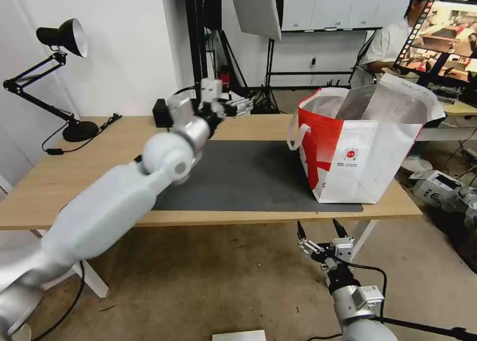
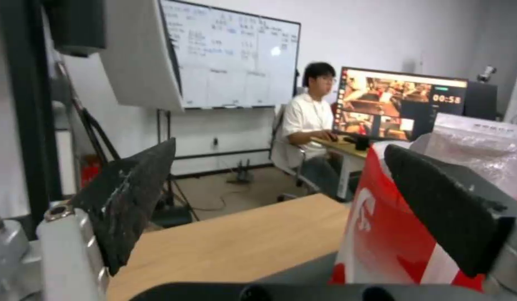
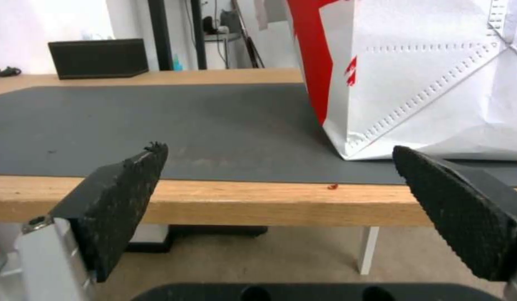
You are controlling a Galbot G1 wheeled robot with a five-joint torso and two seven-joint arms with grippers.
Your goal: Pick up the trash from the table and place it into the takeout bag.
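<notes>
Over the left half of the long light-wood table, the left gripper is raised above the far edge of the dark grey rectangular mat, its fingers spread with nothing between them, likely clear of the work since no trash lies on the mat (a tiny red crumb sits at the near edge). Rightward, the boxy red-and-white takeout bag stands open-mouthed on the mat's right end, just right of that gripper. Below the table's front edge, near the bag, the right gripper waits, fingers parted and empty.
</notes>
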